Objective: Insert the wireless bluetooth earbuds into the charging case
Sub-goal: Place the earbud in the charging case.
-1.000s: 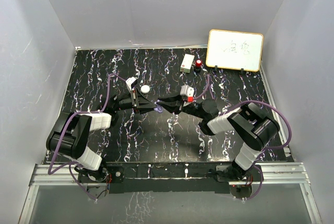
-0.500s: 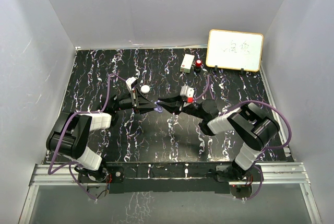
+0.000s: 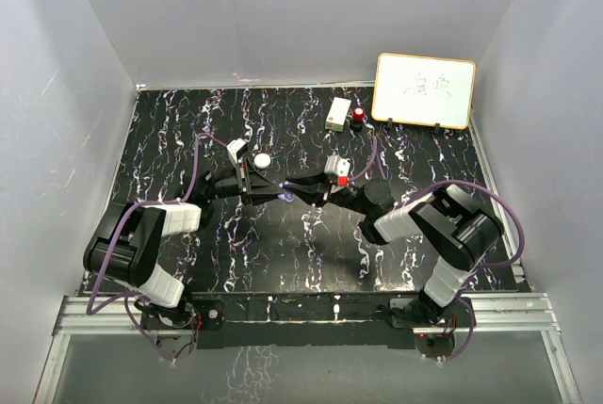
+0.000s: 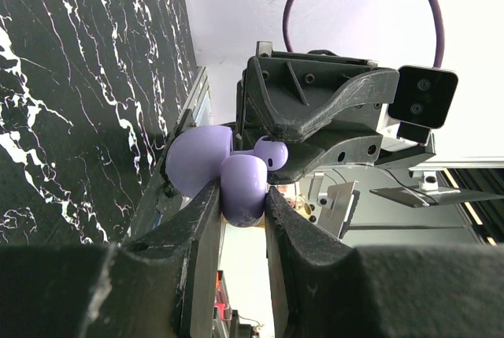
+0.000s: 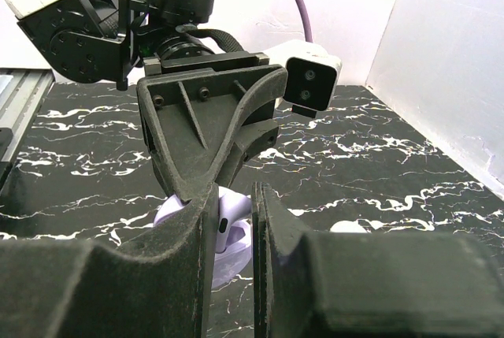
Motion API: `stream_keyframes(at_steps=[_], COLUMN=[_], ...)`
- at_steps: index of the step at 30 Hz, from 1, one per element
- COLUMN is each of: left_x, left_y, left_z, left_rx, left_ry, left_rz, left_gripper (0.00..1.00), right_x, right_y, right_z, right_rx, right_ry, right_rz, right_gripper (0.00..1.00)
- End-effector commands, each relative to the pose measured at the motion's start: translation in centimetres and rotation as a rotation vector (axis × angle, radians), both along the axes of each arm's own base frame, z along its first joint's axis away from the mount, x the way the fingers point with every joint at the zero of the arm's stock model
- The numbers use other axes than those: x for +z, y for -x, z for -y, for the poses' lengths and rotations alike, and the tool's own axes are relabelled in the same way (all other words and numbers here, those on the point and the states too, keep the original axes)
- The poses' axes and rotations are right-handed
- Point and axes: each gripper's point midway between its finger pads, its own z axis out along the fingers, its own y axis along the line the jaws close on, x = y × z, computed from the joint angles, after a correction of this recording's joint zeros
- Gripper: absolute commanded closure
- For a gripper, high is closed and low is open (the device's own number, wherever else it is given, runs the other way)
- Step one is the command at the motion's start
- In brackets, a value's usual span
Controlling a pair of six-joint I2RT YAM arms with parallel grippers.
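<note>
Clamping left claw (image 4: pixel 240 196) on purple charging case (image 4: pixel 198 171), right claw (image 5: pixel 233 194) pinching purple earbud (image 5: pixel 230 224), tips meeting mid-surface (image 3: pixel 283 263).

Bright, even light falls from above. The top view is sharp, with only faint shadows on the table (image 3: pixel 188 140). The left claw (image 4: pixel 242 196) has dark, soft-edged fingers (image 4: pixel 197 251). The case (image 4: pixel 246 184) pinched between them is crisp with a small highlight, and the wall (image 4: pixel 236 7) beyond is blown white. The right claw (image 5: pixel 234 196) shows blurred near fingers (image 5: pixel 181 275), and the earbud (image 5: pixel 235 259) it grips looks washed pale.
</note>
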Motion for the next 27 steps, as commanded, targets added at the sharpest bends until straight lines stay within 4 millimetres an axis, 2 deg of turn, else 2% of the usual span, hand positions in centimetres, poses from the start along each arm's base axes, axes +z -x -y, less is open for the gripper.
stream_keyframes(at_steps=[1,27], left_x=[2.2,3.3], left_y=[-0.4,-1.1], left_z=[0.2,0.3], left_rx=[0.004,0.029], left_ry=[0.023,0.079], left_rz=[0.080,0.078], left_gripper=[1.00,1.00], right_x=[4.1,3.9], right_y=[1.1,0.9], right_z=[0.7,0.8], right_rx=[0.007,-0.002], right_ry=[-0.110,-0.138], right_rz=[0.181,0.162], right_gripper=[1.00,1.00])
